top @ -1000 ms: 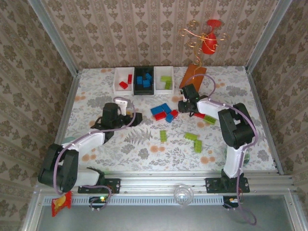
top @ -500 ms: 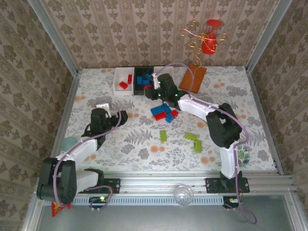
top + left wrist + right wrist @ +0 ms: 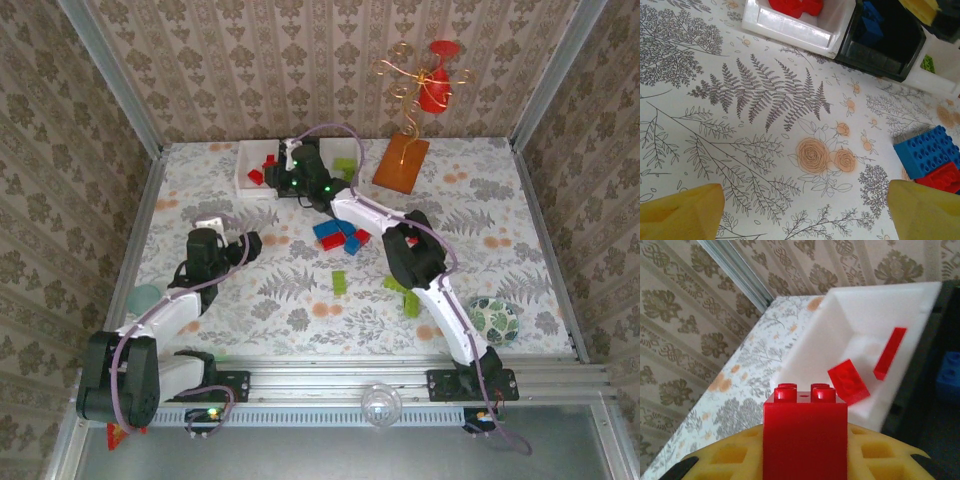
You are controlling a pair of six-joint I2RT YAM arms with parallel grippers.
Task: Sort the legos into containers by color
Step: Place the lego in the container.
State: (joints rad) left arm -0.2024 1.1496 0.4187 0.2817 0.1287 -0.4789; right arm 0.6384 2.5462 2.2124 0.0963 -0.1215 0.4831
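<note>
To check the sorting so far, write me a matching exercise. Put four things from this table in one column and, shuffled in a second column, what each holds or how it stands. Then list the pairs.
Column one:
1. white bin at far left
2. black bin
3. right tool
4. left tool

Column two:
a. open and empty above the table
b. blue bricks inside
c. shut on a red brick
d. loose red bricks inside

Pairs: 1-d, 2-b, 3-c, 4-a.
</note>
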